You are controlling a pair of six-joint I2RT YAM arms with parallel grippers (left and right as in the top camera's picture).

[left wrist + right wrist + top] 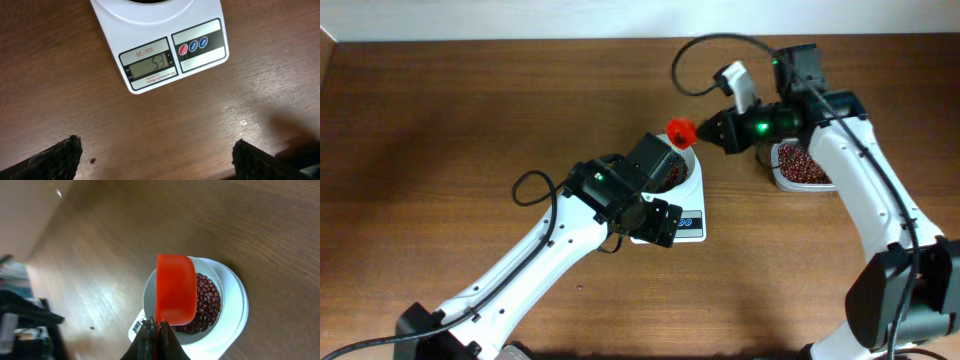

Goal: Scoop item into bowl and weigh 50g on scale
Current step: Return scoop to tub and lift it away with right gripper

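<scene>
Right claw (704,128) is holding the scoop (680,130) over the bowl (692,170); the scale (693,224) is reading 53.

Overhead: the bowl is sitting on the scale at centre frame. The clear tub (776,178) of beans (802,160) is lying at upper right, and the left claw (658,220) is hovering at the scale's lower edge.
Left wrist: its fingers (60,157) are standing spread at the bottom corners, gripping nothing. The glossy white scale is filling the top, and its grey display (152,64) is showing 53.
Right wrist: the claw is clenching the smooth orange-red scoop's handle at bottom centre, above small shiny dark-red beans heaped in the round white bowl. Whether the scoop is carrying any is hard to tell.
The bowl is running slightly over target, so lifting out a few beans at a time and letting the reading settle is, I judge, working best.
</scene>
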